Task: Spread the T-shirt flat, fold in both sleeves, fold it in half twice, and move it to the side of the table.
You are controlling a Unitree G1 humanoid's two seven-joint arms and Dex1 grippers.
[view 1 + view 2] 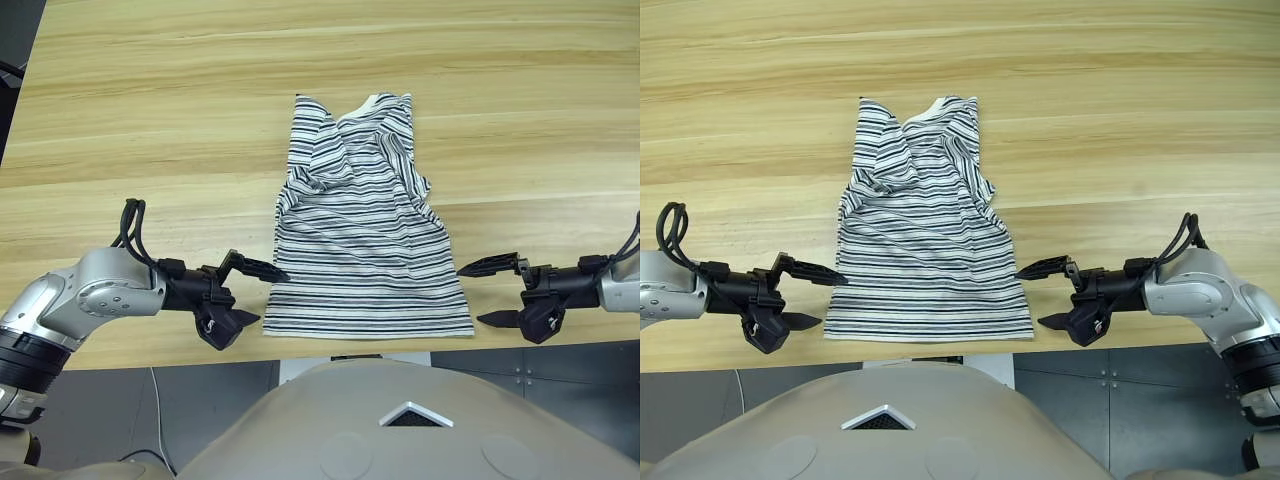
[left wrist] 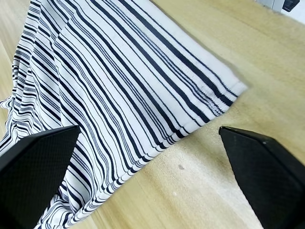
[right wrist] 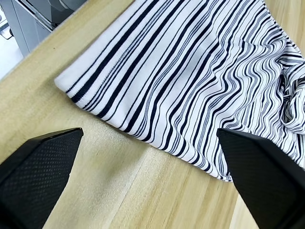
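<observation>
A black-and-white striped T-shirt [image 1: 360, 240] lies on the wooden table [image 1: 130, 120], collar at the far end and hem toward the near edge. Both sleeves are folded in over the rumpled upper part, and the lower part is fairly flat. My left gripper [image 1: 272, 297] is open just left of the hem's near left corner, holding nothing. My right gripper [image 1: 468, 296] is open just right of the near right corner, also holding nothing. In the left wrist view, the hem corner [image 2: 233, 88] lies ahead of the black fingers [image 2: 33, 176]. The right wrist view has the other hem corner [image 3: 64, 81] in front of its fingers [image 3: 38, 171].
Bare wood stretches wide to the left [image 1: 720, 150] and right [image 1: 1140, 150] of the shirt and beyond the collar. The table's near edge [image 1: 500, 345] runs just below the hem and both grippers, with grey floor beyond it.
</observation>
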